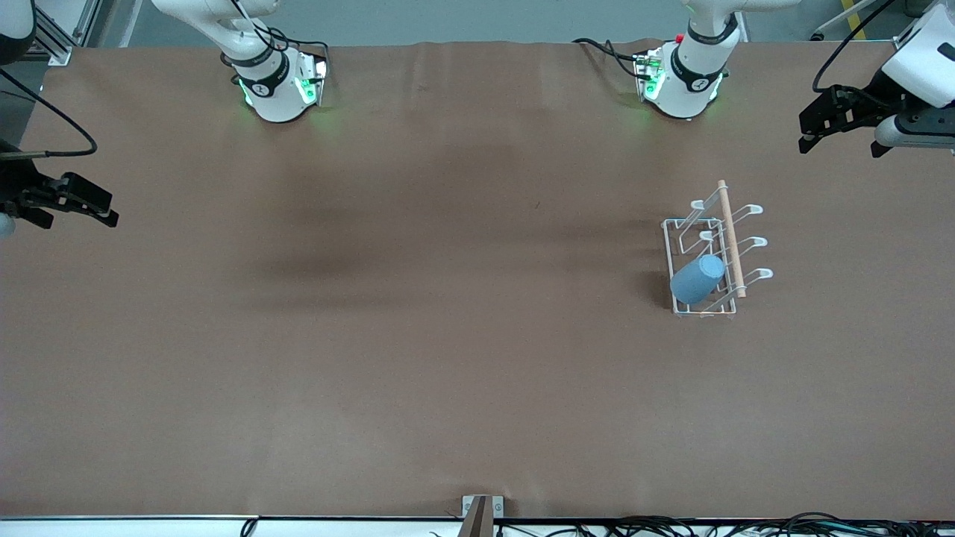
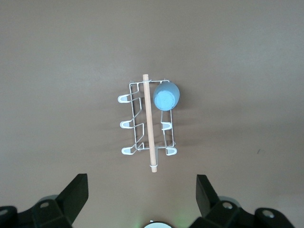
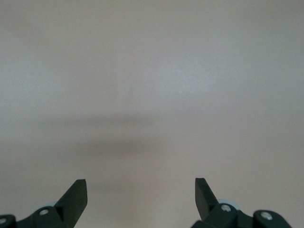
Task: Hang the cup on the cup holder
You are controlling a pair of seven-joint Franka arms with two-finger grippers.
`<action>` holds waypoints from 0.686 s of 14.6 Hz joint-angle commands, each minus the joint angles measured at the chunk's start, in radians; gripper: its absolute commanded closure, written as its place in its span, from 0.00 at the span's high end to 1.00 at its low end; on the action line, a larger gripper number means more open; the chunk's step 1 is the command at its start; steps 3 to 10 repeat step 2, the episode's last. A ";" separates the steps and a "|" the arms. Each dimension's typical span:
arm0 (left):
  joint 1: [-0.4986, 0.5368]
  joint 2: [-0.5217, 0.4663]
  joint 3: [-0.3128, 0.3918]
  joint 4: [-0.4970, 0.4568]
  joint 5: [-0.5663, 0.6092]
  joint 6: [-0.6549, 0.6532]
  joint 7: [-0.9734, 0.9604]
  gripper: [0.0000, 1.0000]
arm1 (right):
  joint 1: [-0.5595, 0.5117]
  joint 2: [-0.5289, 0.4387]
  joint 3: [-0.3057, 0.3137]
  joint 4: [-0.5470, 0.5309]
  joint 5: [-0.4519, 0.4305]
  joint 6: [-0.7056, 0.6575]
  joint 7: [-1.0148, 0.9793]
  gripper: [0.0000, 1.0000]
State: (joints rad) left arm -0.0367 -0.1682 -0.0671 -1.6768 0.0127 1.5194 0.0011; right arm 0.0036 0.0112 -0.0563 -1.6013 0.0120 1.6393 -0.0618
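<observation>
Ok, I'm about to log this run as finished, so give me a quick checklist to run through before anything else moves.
1. Cup on a holder prong: ok, it sits tilted, mouth down, over the prong nearest the front camera.
2. Holder upright on the table: ok.
3. Left gripper let go: ok, open, empty, up over the left arm's end of the table.
4. Right gripper out of the way: ok, open, empty, waiting over the right arm's end.
5. Cup seated firmly on the prong: cannot tell.
</observation>
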 commanded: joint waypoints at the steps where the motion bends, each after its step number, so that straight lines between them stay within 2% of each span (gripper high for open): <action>1: 0.004 0.012 -0.002 0.028 0.006 -0.002 -0.009 1.00 | -0.011 0.013 0.010 0.021 -0.018 -0.003 0.008 1.00; 10: 0.004 0.013 -0.002 0.029 0.006 -0.002 -0.009 1.00 | -0.011 0.013 0.010 0.021 -0.018 -0.003 0.008 1.00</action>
